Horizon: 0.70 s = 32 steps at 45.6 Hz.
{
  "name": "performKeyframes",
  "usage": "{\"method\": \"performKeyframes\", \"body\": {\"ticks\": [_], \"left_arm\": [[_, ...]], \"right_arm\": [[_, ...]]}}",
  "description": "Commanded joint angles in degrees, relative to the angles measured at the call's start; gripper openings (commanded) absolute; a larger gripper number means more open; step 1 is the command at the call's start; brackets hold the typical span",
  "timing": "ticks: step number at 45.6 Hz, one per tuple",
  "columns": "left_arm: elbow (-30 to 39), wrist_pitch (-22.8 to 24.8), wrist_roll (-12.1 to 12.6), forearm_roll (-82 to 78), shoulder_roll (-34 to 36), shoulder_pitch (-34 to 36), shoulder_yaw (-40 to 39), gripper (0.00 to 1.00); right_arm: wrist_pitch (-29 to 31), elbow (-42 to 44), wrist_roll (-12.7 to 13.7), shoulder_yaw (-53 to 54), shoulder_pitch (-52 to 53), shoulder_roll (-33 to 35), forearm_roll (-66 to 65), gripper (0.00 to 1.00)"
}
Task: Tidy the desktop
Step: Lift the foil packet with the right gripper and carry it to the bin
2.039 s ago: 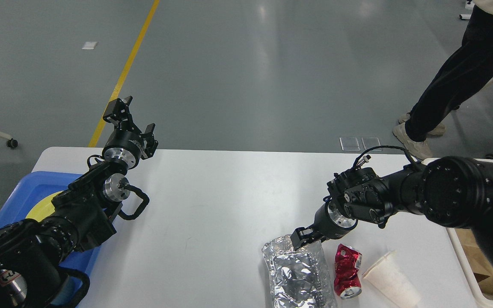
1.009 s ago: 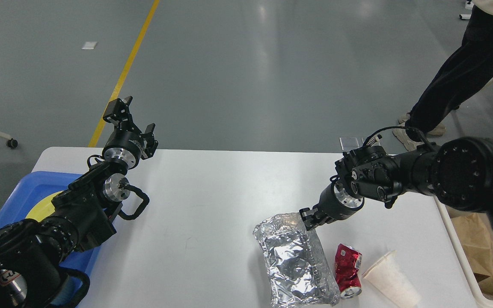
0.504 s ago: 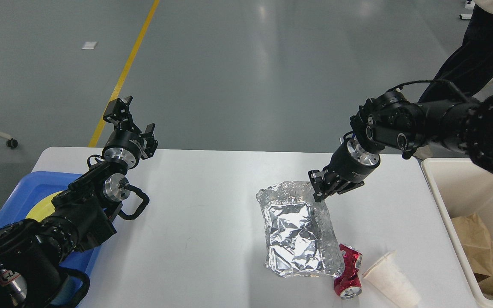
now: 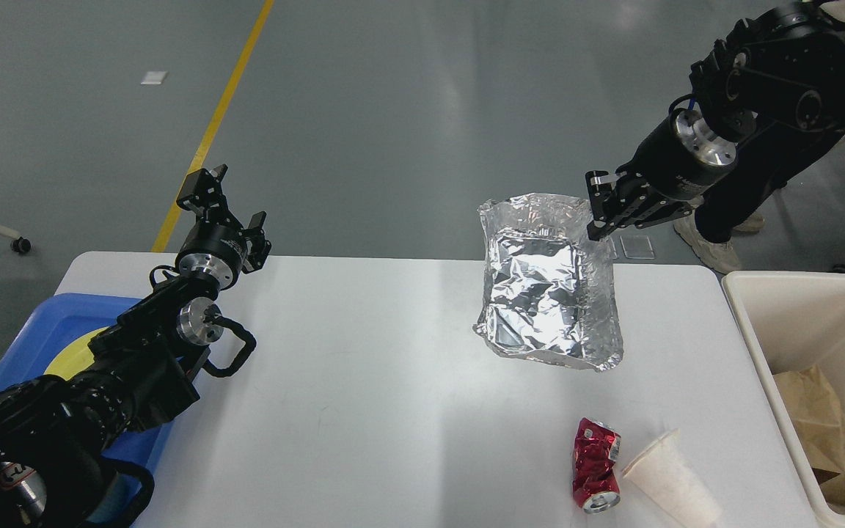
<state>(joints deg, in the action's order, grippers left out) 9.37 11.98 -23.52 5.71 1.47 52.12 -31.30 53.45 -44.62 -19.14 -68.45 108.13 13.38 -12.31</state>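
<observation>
**Desk half-sorted, foil tray held up by our right claw**

Desk (image 4: pixel 364 411), big white top w/ rounded corners, fills the lower part of the view below us. Cream bin (image 4: pixel 749 323) sits just off its right edge w/ crumpled brown paper (image 4: pixel 826 429) inside. Blue tray (image 4: pixel 34 330) at left edge holds sth yellow, mostly hidden by our left arm.

Our right claw (image 4: pixel 602 213) is clamped on the top right rim of a crumpled foil tray (image 4: pixel 543 293), which hangs above the desk's far right part, open side facing us. Our left claw (image 4: pixel 228 198) is raised over the far left corner, fingers spread, holding nothing.

Near the front right edge: crushed red can (image 4: pixel 596 463) lying beside a tipped white paper cup (image 4: pixel 668 480), abt touching. Can's print too small to read. A person's dark trouser leg & shoe (image 4: pixel 712 246) stand on the floor behind our right arm.
</observation>
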Motion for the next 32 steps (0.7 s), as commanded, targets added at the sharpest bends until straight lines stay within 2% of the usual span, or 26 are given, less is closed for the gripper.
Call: {"method": "performKeyframes", "body": {"ticks": [1,13,19,24,32], "left_arm": [[0.0,0.1,0.0,0.0,-0.1,0.0,0.0,0.96],[0.0,0.0,0.0,0.0,0.0,0.0,0.0,0.96],[0.0,0.0,0.0,0.0,-0.1,0.0,0.0,0.96],[0.0,0.0,0.0,0.0,0.0,0.0,0.0,0.96],[0.0,0.0,0.1,0.0,-0.1,0.0,0.0,0.96]], "right_arm": [[-0.5,2.2,0.1,-2.7,0.2,2.0,0.2,0.00],[-2.1,8.2,0.3,-6.1,-1.9,8.1,0.2,0.00],[-4.8,10.9,0.4,-6.2,-4.3,11.3,0.1,0.00],[-7.9,13.5,0.4,-6.1,-7.1,13.7,0.2,0.00],[-16.3,15.8,0.4,-5.6,-11.0,16.9,0.3,0.00]]}}
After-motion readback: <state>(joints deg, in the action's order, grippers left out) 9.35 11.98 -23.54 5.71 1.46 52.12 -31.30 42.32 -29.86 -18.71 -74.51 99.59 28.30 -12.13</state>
